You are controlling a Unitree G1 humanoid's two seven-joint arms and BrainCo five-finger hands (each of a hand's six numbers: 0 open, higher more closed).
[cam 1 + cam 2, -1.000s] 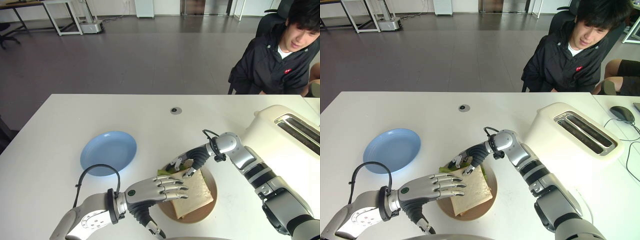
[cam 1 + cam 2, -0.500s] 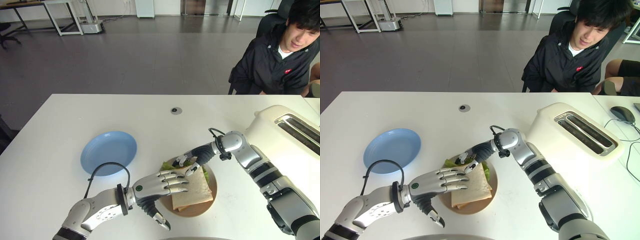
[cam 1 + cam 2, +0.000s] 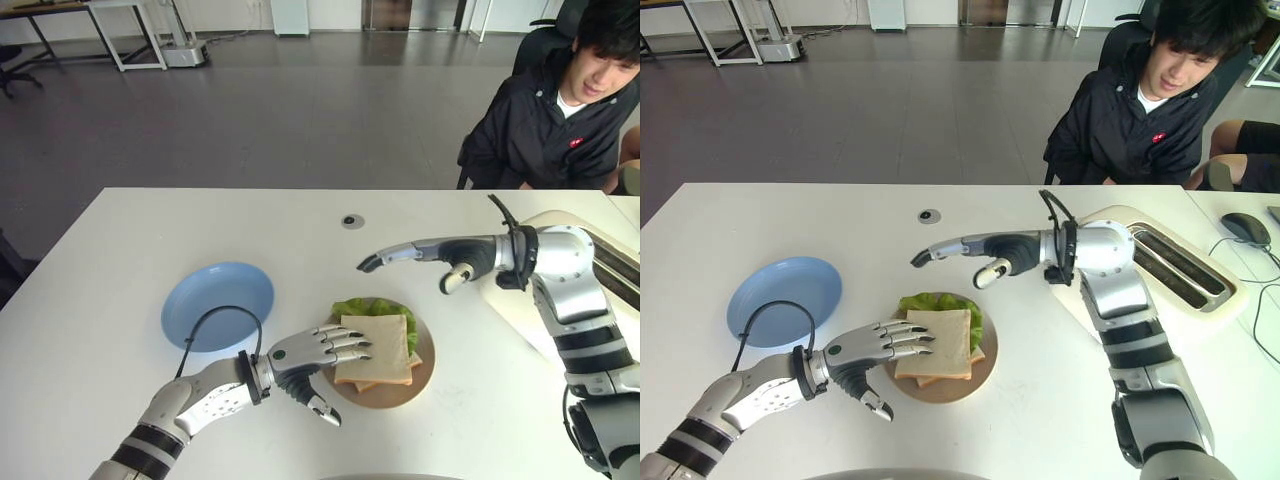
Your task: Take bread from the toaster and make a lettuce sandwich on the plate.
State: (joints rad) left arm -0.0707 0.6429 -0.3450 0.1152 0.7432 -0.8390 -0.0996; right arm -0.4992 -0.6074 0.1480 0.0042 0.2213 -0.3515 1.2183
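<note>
Left eye view | left robot hand [image 3: 308, 356] spread, at sandwich [image 3: 376, 346] edge | right robot hand [image 3: 455, 253] spread, clear of plate [image 3: 424, 372]

- Left eye view: on the head, facing forward and down, close over the table [image 3: 120, 230].
- Right eye view: same aim, set slightly rightward.
- Shared: table, plate [image 3: 422, 372], toaster [image 3: 1200, 310], floor [image 3: 300, 100] beyond.

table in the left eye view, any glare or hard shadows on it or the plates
Left eye view: the table is evenly lit with no hard shadows, and the sandwich throws only a thin soft shadow on the brown plate. Right eye view: the blue plate has a faint pale sheen toward its near rim but no strong glare, and the floor shows pale reflections at its far end.
</note>
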